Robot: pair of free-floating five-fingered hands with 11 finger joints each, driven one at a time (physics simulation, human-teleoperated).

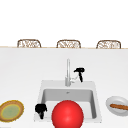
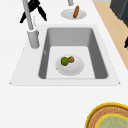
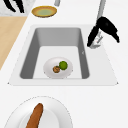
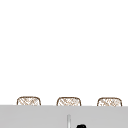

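Note:
My right hand (image 1: pixel 80 72) hovers beside the tall faucet (image 1: pixel 68 72), fingers straight and pointing down at the small lever (image 1: pixel 73 79) on its right. It holds nothing; it also shows by the faucet as right hand (image 3: pixel 105 28) and right hand (image 2: pixel 32 8). My left hand (image 1: pixel 41 109) hangs open over the sink's front left corner, holding nothing. Inside the grey sink (image 2: pixel 98 57) lies a white plate (image 2: pixel 75 68) with a green lime (image 2: pixel 64 61) and a small brown piece (image 2: pixel 71 59).
A large red ball (image 1: pixel 67 114) covers the sink's front rim in the front view. A yellow-rimmed plate (image 1: pixel 11 110) sits on the counter at the left, a white bowl (image 1: pixel 112 102) with a brown sausage (image 1: pixel 119 106) at the right. Three wicker chairs (image 1: pixel 68 44) stand behind the counter.

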